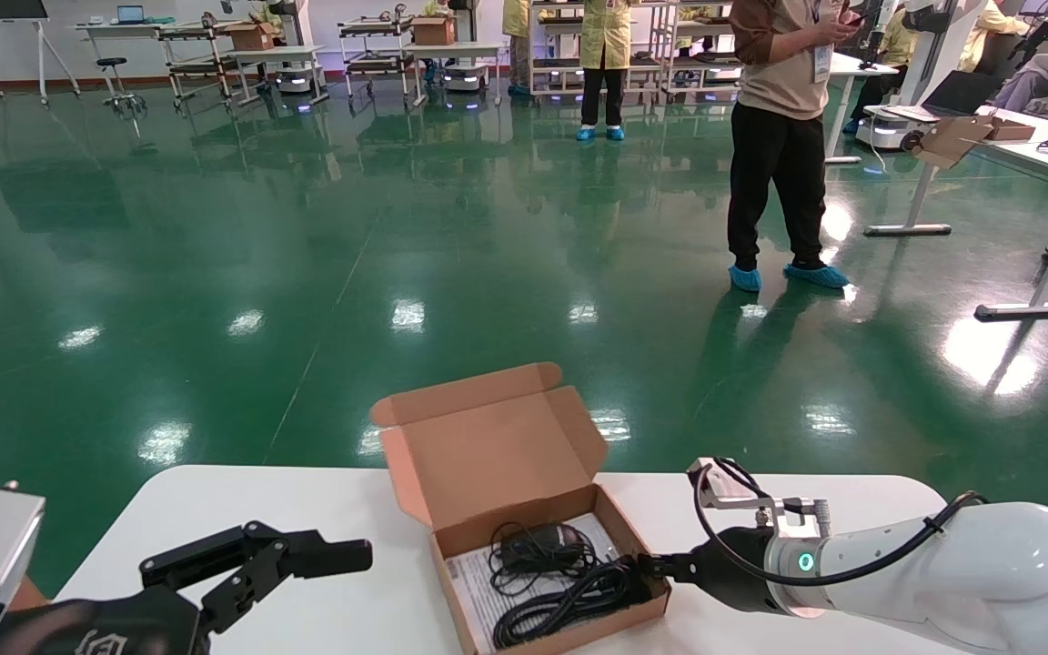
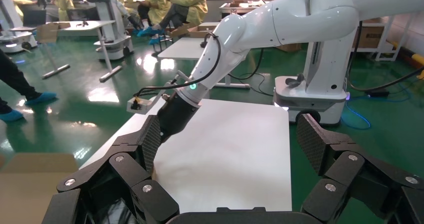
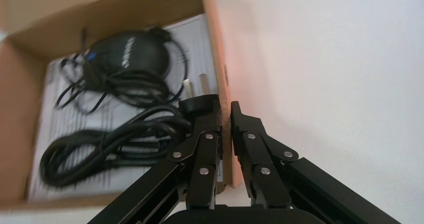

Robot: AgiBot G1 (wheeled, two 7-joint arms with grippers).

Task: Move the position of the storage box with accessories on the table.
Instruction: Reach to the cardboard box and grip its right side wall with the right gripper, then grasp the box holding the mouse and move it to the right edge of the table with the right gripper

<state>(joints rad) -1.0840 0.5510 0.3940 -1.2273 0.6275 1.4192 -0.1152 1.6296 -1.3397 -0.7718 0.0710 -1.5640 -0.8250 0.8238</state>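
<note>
Storage box (image 1: pixel 524 518) sits near middle of far edge of white table (image 1: pixel 215 509), lid flap up at the far side. Inside: white printed sheet (image 1: pixel 474 582), black coiled cables (image 1: pixel 560 600) & small black mouse-like device (image 1: pixel 533 546) on top. Right gripper (image 3: pixel 226 115) clamped on box's right side wall, one finger inside, one outside, w/ cardboard pinched between them; arm comes in from the right, low over tabletop. Left gripper (image 1: pixel 306 550) hangs above table's left part, well apart from box, fingers spread wide, nothing held. Bkgd: green glossy floor (image 1: pixel 306 273), person (image 1: pixel 783 136) in blue shoe covers standing far right.
</note>
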